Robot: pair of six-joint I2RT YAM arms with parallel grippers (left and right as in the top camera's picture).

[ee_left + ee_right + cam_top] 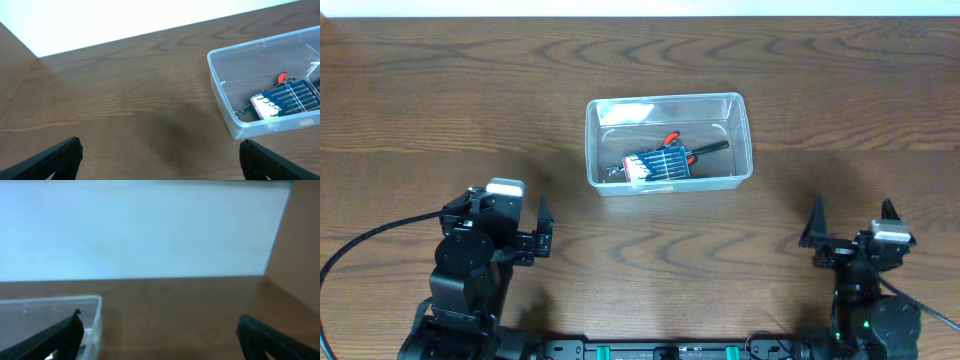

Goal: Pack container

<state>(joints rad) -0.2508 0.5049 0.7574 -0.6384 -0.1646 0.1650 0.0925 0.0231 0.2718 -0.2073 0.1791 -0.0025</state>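
The clear plastic container [744,140] stands at the table's middle. Inside it lie a small blue flat pack of tools [658,164] and a tool with a red and black handle [692,148]. My left gripper [506,214] hangs near the front left, open and holding nothing, well short of the tub. Its wrist view shows the container [218,87] at the right with the blue pack [287,97] in it, and the gripper [161,152] over bare wood. My right gripper [852,222] is open at the front right; in its view [160,332] only the container's corner [96,314] shows at the left.
The brown wooden table [440,110] runs to a white edge at the back [640,8]. A black cable [360,245] trails from the left arm's wrist at the front left.
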